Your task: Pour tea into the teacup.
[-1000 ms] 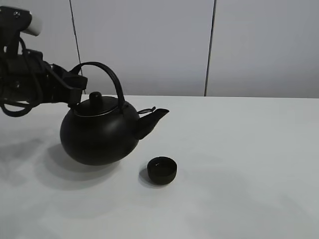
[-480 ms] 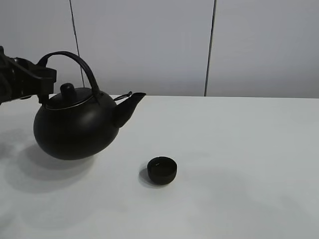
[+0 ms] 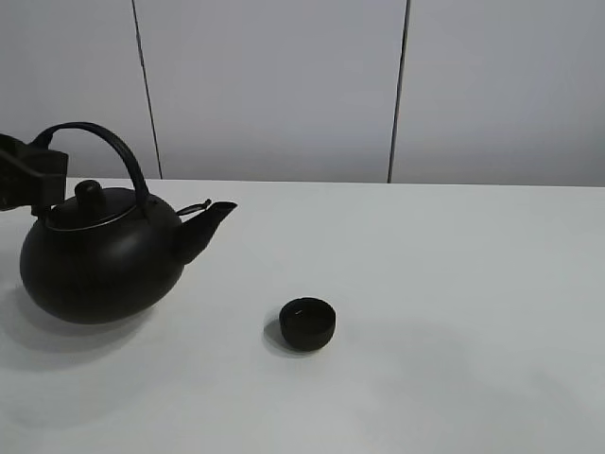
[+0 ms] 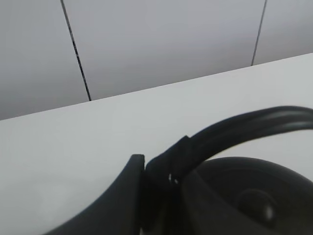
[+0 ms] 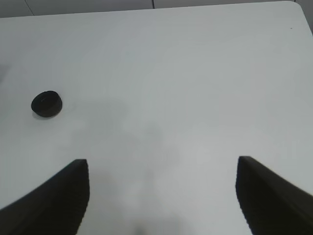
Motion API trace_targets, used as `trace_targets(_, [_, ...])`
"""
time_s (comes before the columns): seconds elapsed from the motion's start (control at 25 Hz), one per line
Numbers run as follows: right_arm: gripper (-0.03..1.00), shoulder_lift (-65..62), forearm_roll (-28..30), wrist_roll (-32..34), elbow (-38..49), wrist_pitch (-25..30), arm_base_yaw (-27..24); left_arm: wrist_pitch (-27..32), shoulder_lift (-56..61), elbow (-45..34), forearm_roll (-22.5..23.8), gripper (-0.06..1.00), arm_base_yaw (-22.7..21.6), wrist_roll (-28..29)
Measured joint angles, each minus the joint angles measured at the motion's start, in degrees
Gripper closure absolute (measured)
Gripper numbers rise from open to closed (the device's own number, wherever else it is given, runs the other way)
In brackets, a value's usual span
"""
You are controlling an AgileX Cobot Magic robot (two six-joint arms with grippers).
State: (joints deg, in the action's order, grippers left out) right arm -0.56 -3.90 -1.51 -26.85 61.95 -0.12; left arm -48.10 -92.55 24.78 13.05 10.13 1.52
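Exterior high view: black kettle (image 3: 99, 260) at far left of the white table (image 3: 454, 312), upright, spout toward the teacup (image 3: 307, 323). Teacup sits alone near table centre, well apart from the kettle; no stream visible. Left gripper (image 3: 38, 180) clamped on the rear end of the kettle's arched handle (image 3: 104, 142). Left wrist view: fingers (image 4: 124, 191) pinched tight on the handle (image 4: 234, 129), lid knob below. Right wrist view: right gripper (image 5: 161, 196) spread wide, holding nothing, above bare table; teacup (image 5: 47, 104) well off to one side.
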Motion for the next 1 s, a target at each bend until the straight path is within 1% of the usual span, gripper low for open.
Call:
trace_targets(0.16, [0.40,0.0,0.0,0.0,0.0,0.0,0.0,-2.8,-1.9,0.0,-0.5,0.83,-1.2,-0.8])
trace_targets(0.36, [0.40,0.0,-0.2,0.0,0.0,0.0,0.0,-6.0,-4.8,0.0,-0.7,0.83,-1.3,-1.1])
trace_targets(0.56, [0.40,0.0,-0.2,0.0,0.0,0.0,0.0,-7.1,-4.9,-0.6,-0.5,0.83,-1.3,-1.5])
trace_targets(0.72, [0.40,0.0,-0.2,0.0,0.0,-0.1,0.0,-9.0,-4.9,-3.0,-0.8,0.83,-1.3,-3.3])
trace_targets(1.0, [0.40,0.0,-0.2,0.0,0.0,0.0,0.0,-9.1,-4.9,-4.0,-0.8,0.83,-1.3,-4.8])
